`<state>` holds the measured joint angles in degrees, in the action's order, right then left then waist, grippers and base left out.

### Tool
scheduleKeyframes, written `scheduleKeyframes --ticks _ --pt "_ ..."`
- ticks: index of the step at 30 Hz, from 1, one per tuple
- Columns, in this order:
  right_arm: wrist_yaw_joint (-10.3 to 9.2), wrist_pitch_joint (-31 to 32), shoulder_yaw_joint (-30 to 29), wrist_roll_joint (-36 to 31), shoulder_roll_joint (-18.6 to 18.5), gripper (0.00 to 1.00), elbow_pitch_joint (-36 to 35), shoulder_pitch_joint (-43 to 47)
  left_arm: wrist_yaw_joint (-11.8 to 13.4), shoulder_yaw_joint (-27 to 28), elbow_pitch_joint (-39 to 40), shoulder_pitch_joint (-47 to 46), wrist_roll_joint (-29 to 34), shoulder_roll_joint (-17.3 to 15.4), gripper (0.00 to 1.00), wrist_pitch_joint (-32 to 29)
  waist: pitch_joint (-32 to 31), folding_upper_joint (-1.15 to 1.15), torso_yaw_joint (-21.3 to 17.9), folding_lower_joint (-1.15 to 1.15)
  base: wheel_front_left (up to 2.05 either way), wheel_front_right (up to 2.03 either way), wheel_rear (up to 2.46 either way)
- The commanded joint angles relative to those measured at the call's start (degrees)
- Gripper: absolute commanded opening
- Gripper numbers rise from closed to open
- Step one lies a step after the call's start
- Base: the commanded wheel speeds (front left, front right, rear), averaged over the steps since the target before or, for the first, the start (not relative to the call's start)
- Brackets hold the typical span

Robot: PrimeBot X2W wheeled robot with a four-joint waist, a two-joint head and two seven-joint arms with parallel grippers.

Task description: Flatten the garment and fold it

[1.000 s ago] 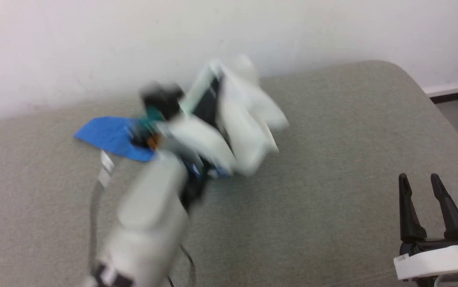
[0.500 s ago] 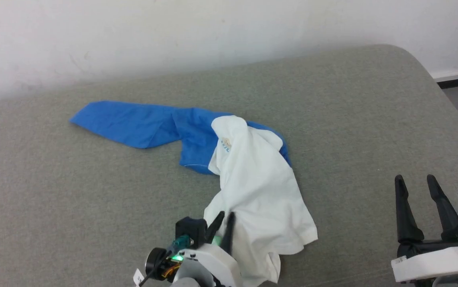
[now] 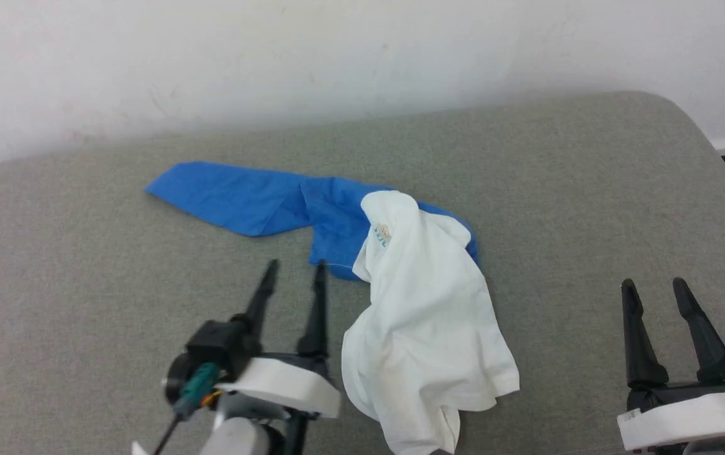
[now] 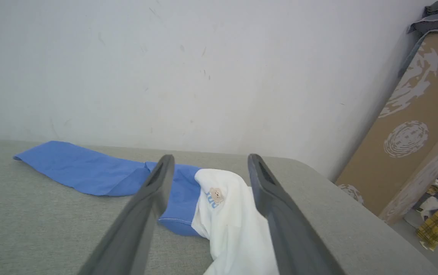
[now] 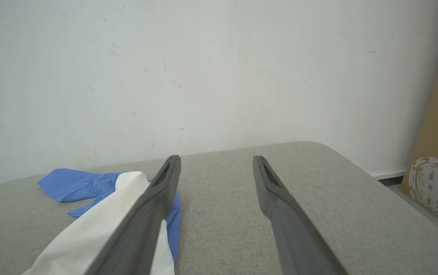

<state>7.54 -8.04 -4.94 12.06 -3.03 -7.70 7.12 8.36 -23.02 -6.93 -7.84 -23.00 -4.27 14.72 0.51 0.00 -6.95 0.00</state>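
**Item 1: garment [image 3: 425,316].** It lies on the grey surface [image 3: 84,253], roughly mid-way across and not flattened. The blue sleeve [image 3: 230,199] stretches away to the far left. The white body [image 3: 429,328] is bunched in folds, lies over part of the blue, and trails toward the near edge. We can see a small badge near its top.

**Item 2: left claw [image 3: 295,268].** Its fingers are spread apart and hold nothing. It sits just beside the white body, on that body's left. Half a second ago we had it over the white body, and a second ago the cloth was a blur in mid-air. The shirt has therefore been thrown out and let go.

**Item 3: right claw [image 3: 653,287].** Its fingers are apart and empty. It is at the near right, well clear of the cloth, in the same place as before.

**Assessment.** We judge that the shake-out only partly worked: one sleeve is laid out and the body is still crumpled. Flattening remains to be done. We would next take fresh holds on the white hem or shoulders and spread them. Folding has not begun.
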Motion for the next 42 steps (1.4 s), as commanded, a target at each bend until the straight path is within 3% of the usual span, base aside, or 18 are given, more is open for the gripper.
scheduleKeyframes --ticks 1,10,19,25,31,41,42 --pt "-0.05 0.2 0.1 -0.3 0.1 1.0 -0.4 0.5 0.5 2.5 1.3 1.6 1.3 -0.5 1.0 0.3 -0.5 0.0 0.4 0.0 0.0 0.0 0.0" --pt "-0.05 0.7 -0.1 -0.3 0.1 1.0 -0.7 1.3 1.3 14.8 4.3 7.7 5.1 -3.9 1.0 0.3 -0.8 0.0 1.5 0.0 0.0 0.0 0.0" --pt "-0.05 3.9 -0.7 -0.4 0.1 1.0 1.9 1.3 -0.7 17.5 4.9 9.9 7.1 -3.9 1.0 0.3 0.3 0.0 4.1 0.0 0.0 0.0 0.0" --pt "-0.05 16.0 1.8 -0.9 0.0 1.0 8.9 -0.7 -2.0 17.2 4.8 8.8 8.2 -2.2 1.0 0.3 2.1 0.0 6.6 0.0 0.0 0.0 0.0" --pt "-0.05 28.0 6.5 3.2 -3.9 1.0 16.6 -5.4 -2.9 17.1 4.9 7.0 9.0 -0.5 1.0 0.3 4.9 0.0 8.3 0.0 0.0 0.0 0.0" --pt "-0.05 36.0 8.8 6.9 -5.0 1.0 32.1 -11.2 -4.1 17.6 4.1 5.7 9.8 0.9 1.0 0.3 6.6 0.0 9.1 0.0 0.0 0.0 0.0" --pt "-0.05 36.6 9.3 7.6 -5.0 0.62 33.0 -11.3 -4.1 17.7 4.0 5.7 9.9 1.0 1.0 0.3 6.6 0.0 9.0 0.0 0.0 0.0 0.0"
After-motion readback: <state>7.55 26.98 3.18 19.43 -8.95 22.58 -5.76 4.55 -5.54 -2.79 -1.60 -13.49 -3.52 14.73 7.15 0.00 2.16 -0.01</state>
